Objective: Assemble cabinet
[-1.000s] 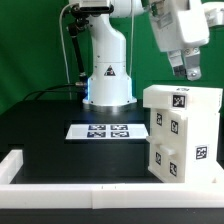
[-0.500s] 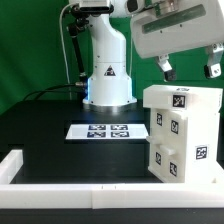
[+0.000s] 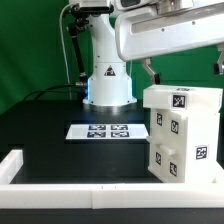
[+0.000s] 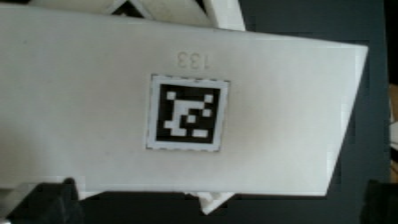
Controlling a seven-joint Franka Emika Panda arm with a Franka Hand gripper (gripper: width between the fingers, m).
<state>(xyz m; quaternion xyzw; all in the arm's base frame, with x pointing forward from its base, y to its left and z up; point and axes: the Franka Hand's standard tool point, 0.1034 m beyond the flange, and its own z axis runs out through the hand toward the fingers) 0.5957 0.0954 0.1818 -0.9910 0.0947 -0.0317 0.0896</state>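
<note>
The cabinet (image 3: 180, 135) is a white blocky box with several black-and-white tags. It stands upright on the black table at the exterior view's right. My gripper (image 3: 183, 68) hovers just above its top, open and empty, with one finger (image 3: 148, 70) on each side, wide apart. In the wrist view the cabinet's top face (image 4: 107, 110) with one tag fills the picture. My gripper (image 4: 214, 205) is open there too, with a dark finger (image 4: 45, 200) at the picture's edge. It touches nothing.
The marker board (image 3: 105, 130) lies flat in the middle of the table. A long white border rail (image 3: 70, 185) runs along the front and the exterior view's left. The robot base (image 3: 108, 75) stands behind.
The gripper has turned but stayed over the cabinet's top. Its fingers now stand spread side by side. The cabinet has not moved.
</note>
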